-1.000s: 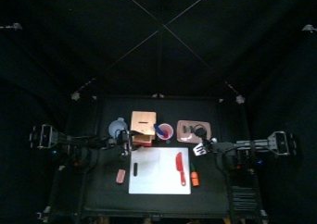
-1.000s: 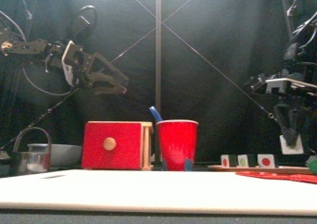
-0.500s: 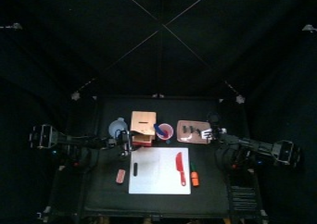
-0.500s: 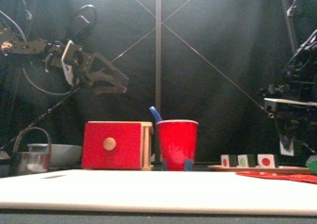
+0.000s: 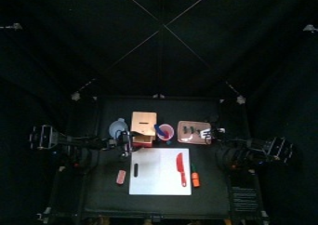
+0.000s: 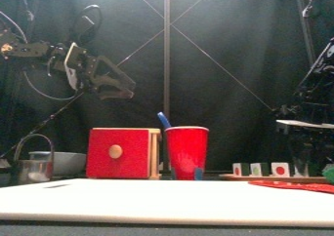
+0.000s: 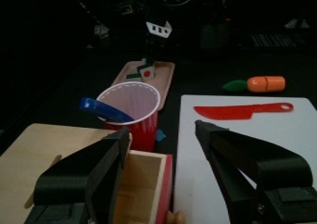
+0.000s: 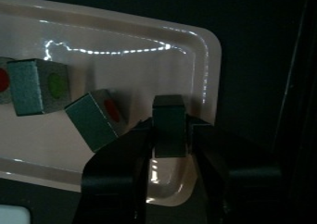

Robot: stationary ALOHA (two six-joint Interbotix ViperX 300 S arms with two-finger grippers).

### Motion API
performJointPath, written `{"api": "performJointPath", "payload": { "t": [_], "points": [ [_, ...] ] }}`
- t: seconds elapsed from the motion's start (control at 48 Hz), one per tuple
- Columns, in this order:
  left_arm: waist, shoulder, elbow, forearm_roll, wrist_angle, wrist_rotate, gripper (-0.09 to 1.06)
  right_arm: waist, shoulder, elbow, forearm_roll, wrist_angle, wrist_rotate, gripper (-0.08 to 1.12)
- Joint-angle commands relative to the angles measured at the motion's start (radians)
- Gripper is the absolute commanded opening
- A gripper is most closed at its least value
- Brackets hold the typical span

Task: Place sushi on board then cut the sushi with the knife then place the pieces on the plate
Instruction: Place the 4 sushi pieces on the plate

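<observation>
Setting down one sushi block (image 8: 170, 105) with right gripper (image 8: 170, 126) at tray's (image 8: 124, 43) three-o'clock end. Next: let go, lift empty gripper away. Left gripper (image 7: 161, 135) spread.

The booth is dim. Light falls from above, making the white cutting board (image 5: 161, 171) the brightest patch on the black counter (image 5: 106, 196). Seen level, the board's near edge blurs. Glare streaks the pink tray (image 8: 111, 47), while the sushi piece (image 8: 170, 109) pinched in the right hand (image 8: 170, 127) looks nearly black. The left hand (image 7: 161, 132) is soft-edged near the lens.
</observation>
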Motion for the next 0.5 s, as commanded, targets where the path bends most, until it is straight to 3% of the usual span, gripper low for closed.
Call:
{"api": "performJointPath", "payload": {
  "t": [0.021, 0.25, 0.5],
  "points": [
    [0.003, -0.003, -0.011, 0.002, -0.006, 0.0, 0.93, -0.003, -0.035, -0.015, -0.003, 0.02, 0.002, 0.87],
    [-0.002, -0.003, -0.017, 0.002, -0.006, 0.0, 0.93, 0.066, -0.186, -0.031, 0.003, 0.149, -0.005, 0.87],
    [-0.003, -0.003, -0.031, 0.003, -0.006, 0.0, 0.93, 0.396, -0.333, -0.032, 0.112, 0.028, -0.183, 0.87]
  ]
}}
